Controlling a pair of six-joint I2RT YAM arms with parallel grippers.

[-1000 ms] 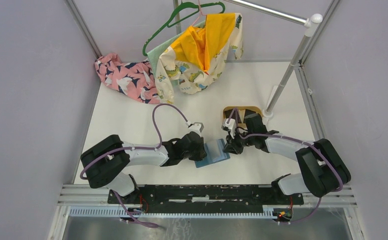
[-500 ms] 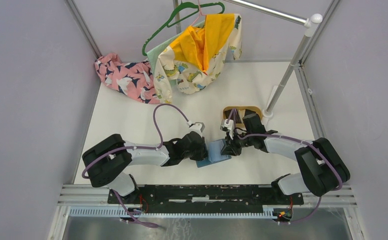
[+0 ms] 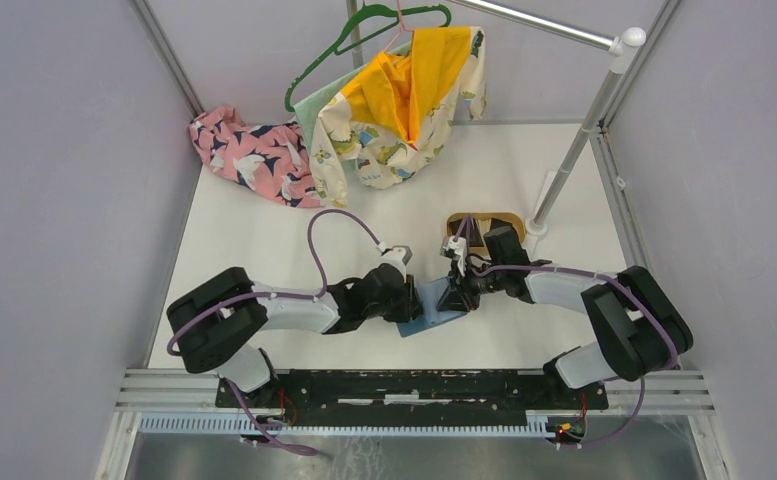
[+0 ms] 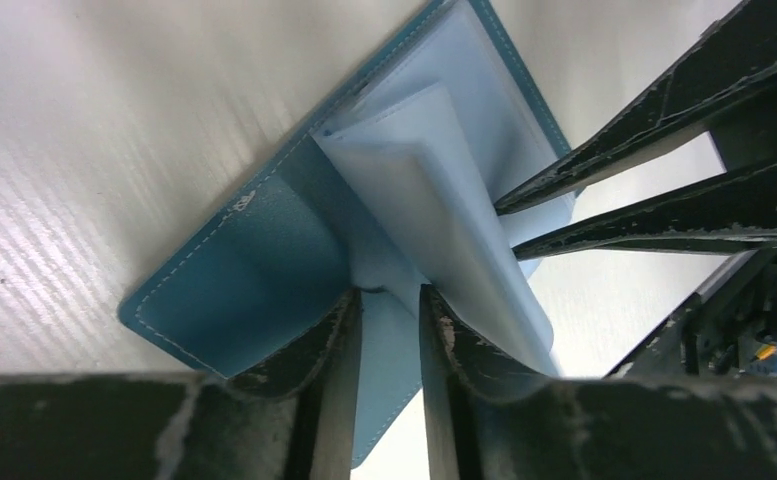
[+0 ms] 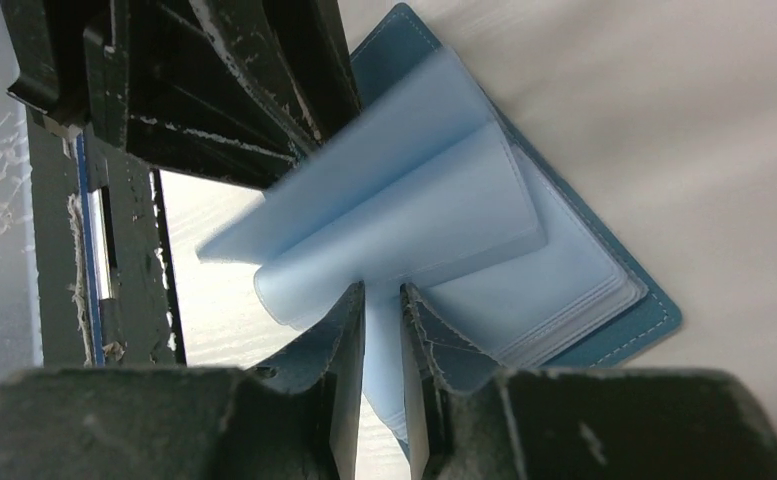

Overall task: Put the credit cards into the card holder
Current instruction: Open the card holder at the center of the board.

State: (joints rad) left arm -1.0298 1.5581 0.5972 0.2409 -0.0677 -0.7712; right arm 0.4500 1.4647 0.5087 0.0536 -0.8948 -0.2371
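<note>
The teal card holder [image 3: 430, 312] lies open on the white table between my two grippers, its pale blue sleeves [image 4: 434, 170] fanned up. My left gripper [image 3: 411, 300] reaches in from the left. Its jaws [image 4: 389, 295] stand a little apart at the root of the sleeves, with the teal cover [image 4: 254, 260] showing through the gap. My right gripper [image 3: 454, 297] comes in from the right and is slightly open against a sleeve leaf [image 5: 382, 290] next to the stacked sleeves [image 5: 564, 290]. The credit cards are out of view.
A tan wooden tray [image 3: 505, 217] sits just behind the right arm. A white pole [image 3: 574, 150] rises from a base at the back right. Patterned clothes [image 3: 254, 155] and a hanger with a yellow garment [image 3: 404, 90] lie at the back.
Both grippers have opened slightly at the card holder, which has shifted slightly and now lies tight between them. The left jaws have widened a little.
</note>
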